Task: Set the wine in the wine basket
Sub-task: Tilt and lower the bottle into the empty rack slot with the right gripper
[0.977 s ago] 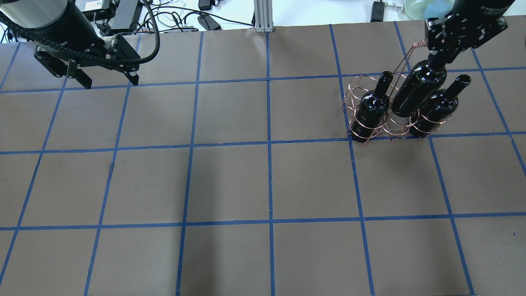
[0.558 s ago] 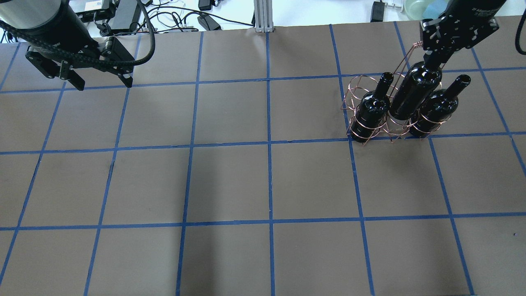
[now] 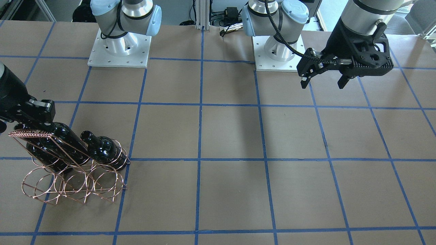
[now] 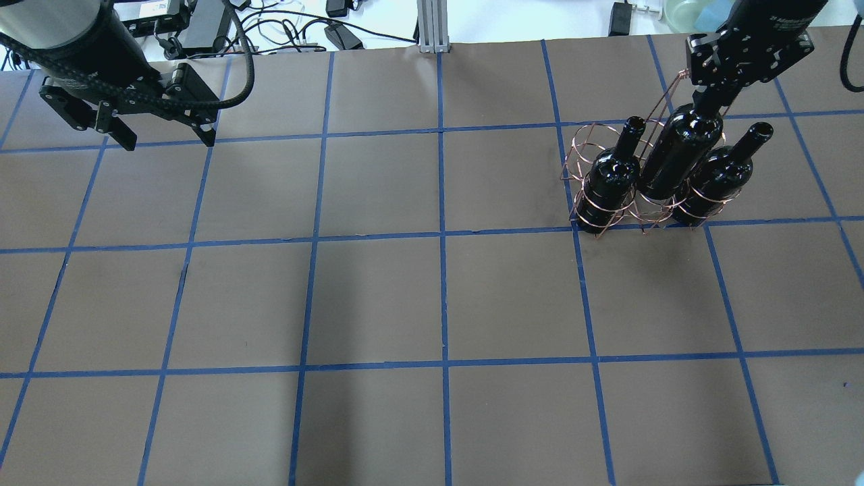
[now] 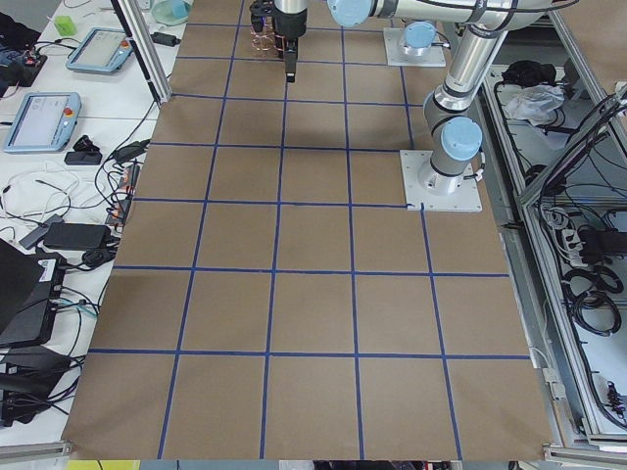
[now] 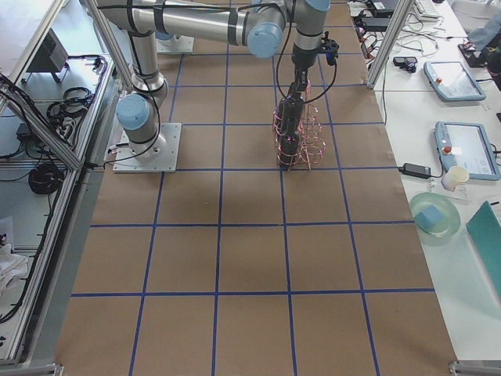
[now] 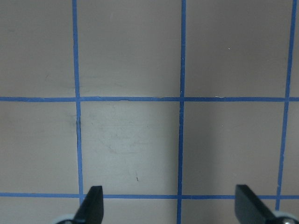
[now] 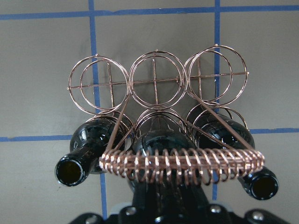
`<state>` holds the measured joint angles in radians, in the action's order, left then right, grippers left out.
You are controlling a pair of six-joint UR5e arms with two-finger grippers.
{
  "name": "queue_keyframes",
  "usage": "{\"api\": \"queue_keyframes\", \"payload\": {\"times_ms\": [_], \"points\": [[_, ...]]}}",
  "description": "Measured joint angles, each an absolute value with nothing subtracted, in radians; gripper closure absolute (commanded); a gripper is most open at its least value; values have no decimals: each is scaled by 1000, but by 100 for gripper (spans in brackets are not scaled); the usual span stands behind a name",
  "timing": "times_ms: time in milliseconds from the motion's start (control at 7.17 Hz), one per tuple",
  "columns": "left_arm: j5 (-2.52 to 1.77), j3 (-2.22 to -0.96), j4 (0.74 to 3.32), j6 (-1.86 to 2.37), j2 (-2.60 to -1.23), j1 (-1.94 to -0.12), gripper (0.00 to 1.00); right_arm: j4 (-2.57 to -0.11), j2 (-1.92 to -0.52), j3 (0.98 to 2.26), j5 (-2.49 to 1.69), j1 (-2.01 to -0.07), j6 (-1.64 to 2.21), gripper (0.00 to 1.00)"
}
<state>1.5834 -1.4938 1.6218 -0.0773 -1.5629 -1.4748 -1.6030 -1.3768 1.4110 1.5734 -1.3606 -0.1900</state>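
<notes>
The copper wire wine basket (image 4: pixel 607 209) stands at the far right of the table. Two black bottles (image 4: pixel 611 179) (image 4: pixel 717 177) sit tilted in its outer rings. My right gripper (image 4: pixel 710 100) is shut on the neck of the third wine bottle (image 4: pixel 678 158), whose body is partly down in the middle ring. In the right wrist view this bottle (image 8: pixel 161 140) lies under the coil-wrapped top bar (image 8: pixel 182 165), between the other two. My left gripper (image 4: pixel 165 135) is open and empty over the far left of the table; its fingertips (image 7: pixel 93 205) frame bare brown paper.
Cables and power boxes (image 4: pixel 270 27) and an aluminium post (image 4: pixel 430 27) line the far edge. A green bowl (image 4: pixel 688 13) sits beyond the basket. Both arm bases (image 3: pixel 119 51) (image 3: pixel 277 51) are bolted on the robot's side. Blue tape (image 4: pixel 442 236) grids the table.
My right gripper has pushed the middle bottle deeper into the basket's middle ring. My left gripper has barely moved.
</notes>
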Motion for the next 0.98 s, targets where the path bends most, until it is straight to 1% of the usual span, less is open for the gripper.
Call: {"api": "queue_keyframes", "payload": {"times_ms": [977], "points": [[1583, -1495, 1599, -71, -1579, -1474, 0, -1607, -1328, 1428, 1584, -1361, -192, 100]]}}
